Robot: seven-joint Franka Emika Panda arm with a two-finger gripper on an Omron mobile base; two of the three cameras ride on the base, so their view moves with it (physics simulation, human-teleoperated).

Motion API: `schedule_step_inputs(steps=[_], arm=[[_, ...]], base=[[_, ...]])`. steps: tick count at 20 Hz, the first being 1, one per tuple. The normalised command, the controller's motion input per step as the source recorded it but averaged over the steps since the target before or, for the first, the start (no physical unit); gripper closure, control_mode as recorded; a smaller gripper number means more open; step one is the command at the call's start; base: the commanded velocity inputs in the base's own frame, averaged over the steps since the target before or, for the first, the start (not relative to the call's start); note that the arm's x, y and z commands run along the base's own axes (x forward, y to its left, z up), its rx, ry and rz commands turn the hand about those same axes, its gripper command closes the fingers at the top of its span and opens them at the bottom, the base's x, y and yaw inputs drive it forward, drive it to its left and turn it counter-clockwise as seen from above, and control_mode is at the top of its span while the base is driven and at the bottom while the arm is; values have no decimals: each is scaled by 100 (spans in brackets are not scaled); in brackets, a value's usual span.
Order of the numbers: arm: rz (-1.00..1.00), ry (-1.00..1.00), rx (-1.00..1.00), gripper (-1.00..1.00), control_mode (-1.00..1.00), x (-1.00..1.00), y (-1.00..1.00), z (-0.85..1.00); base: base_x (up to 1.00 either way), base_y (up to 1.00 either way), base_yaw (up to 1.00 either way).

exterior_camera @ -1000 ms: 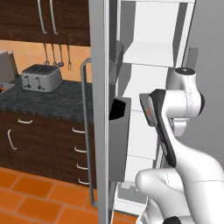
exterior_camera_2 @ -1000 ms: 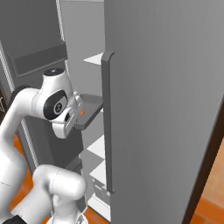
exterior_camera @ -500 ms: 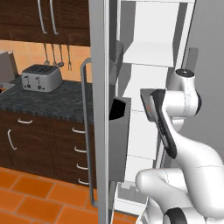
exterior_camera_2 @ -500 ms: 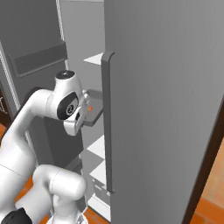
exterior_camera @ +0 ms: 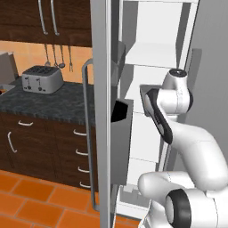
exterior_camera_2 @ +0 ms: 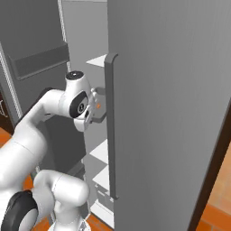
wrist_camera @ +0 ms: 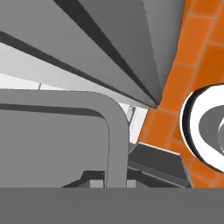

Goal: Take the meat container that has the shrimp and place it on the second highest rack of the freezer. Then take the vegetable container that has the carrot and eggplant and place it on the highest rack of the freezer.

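The jaws (wrist_camera: 116, 183) are clamped on the rim of the grey meat container (wrist_camera: 52, 144), held at mid height inside the open freezer (exterior_camera: 153, 53). The shrimp (exterior_camera_2: 98, 106) shows as an orange speck. Judged next: slide it onto the second-highest rack and let go.

Our white arm with its dark joints

We see our arm (exterior_camera: 196, 147) built of glossy white rounded shells, fat and bulbous at the base and slimmer toward the far end. Dark grey rings mark each joint, with a round dark disc ringed in white on the near shoulder (exterior_camera: 178, 205) and another on the wrist housing (exterior_camera_2: 80, 107). A small dark cap tops the wrist (exterior_camera: 177, 71). A long dark grey band runs along the forearm (exterior_camera: 156, 115).
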Motion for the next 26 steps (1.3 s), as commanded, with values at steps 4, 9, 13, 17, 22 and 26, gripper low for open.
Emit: schedule_step_inputs(steps=[4,9,13,17,22,26], arm=[[-6,0,0,100,-100,56,-12,-2],[-7,0,0,100,-100,42,-12,-13],[-5,0,0,100,-100,24,-6,-36],[-2,-4,0,100,-100,15,-4,-25],[-1,-5,0,100,-100,47,0,0],[-3,-1,0,100,-100,49,-5,-1]], base=[[0,0,0],[0,0,0],[0,0,0],[0,0,0],[0,0,0],[0,0,0]])
